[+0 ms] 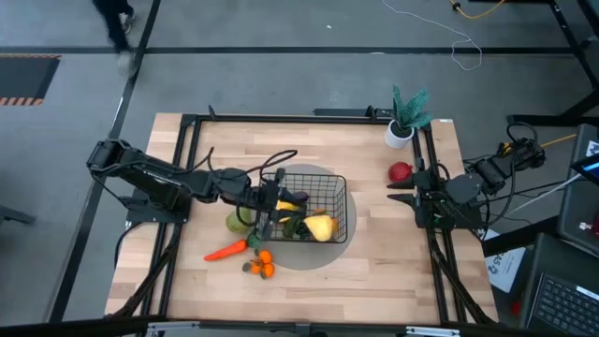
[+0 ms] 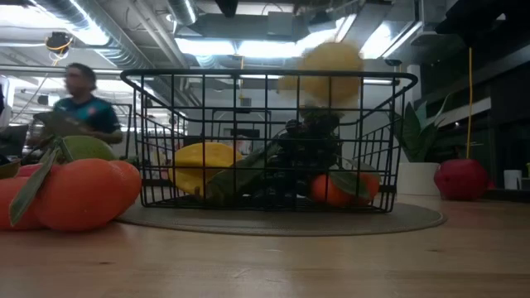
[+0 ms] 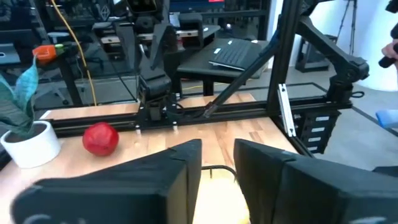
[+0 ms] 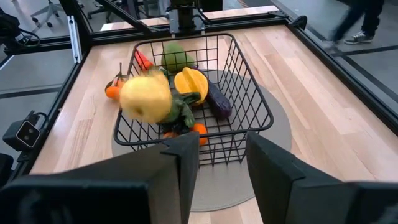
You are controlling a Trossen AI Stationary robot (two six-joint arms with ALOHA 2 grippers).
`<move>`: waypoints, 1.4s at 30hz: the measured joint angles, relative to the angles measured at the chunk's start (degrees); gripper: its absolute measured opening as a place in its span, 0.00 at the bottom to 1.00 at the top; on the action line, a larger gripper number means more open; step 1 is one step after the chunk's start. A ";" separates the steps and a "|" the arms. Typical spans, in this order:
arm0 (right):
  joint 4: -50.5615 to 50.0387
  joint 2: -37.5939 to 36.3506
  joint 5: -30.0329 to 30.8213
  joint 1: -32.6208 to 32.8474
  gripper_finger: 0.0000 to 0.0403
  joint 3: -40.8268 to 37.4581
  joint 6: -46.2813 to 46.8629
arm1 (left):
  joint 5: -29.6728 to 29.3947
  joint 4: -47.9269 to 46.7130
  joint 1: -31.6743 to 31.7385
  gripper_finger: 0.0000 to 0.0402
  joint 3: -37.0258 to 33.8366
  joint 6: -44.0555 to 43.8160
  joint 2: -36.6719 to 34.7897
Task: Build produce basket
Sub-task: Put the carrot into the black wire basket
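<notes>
While the left end effector (image 1: 265,198) hangs at the basket's (image 1: 343,192) left rim, a round yellow fruit (image 4: 145,98) shows blurred above the load, apparently free of any grip; the fingers (image 3: 180,180) stand slightly spread with nothing visibly between them. The basket sits on a grey round mat (image 1: 301,259) at the middle of the tabletop (image 1: 374,271). The risk, as I judge it, is a bounce: a smooth hard toy landing on the heap of yellow, orange and dark pieces could roll over the low wire rim, or the arm could catch the mesh and drag the light basket across the mat.

The basket is thin black wire in an open grid with a square mouth. The carrot (image 1: 227,250) is tapered and matte, lying toward the near-left corner beside small oranges (image 1: 263,266); a green pear (image 1: 237,223) rests against the basket's left side. A glossy red apple (image 1: 401,172) waits near the right edge, where the right end effector (image 1: 401,192) idles, fingers parted and empty.
</notes>
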 joint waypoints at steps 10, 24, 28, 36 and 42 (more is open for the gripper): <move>0.00 0.00 -0.01 0.00 0.31 0.00 -0.02 | 0.02 -0.36 0.07 0.28 0.00 -0.07 0.00; -0.07 0.00 0.01 0.00 0.31 0.00 -0.21 | 0.00 -1.89 0.07 0.28 0.00 -0.11 0.00; -0.08 0.00 -0.01 0.00 0.31 0.00 -0.21 | 0.00 -1.94 0.07 0.28 0.00 -1.13 0.00; -0.15 0.00 -0.01 0.00 0.31 -0.02 -0.23 | 0.35 -16.03 0.05 0.28 0.15 -13.02 -3.29; -0.20 -0.01 0.01 0.02 0.31 -0.02 -0.23 | 6.23 -29.31 -0.52 0.28 0.15 -30.12 -10.11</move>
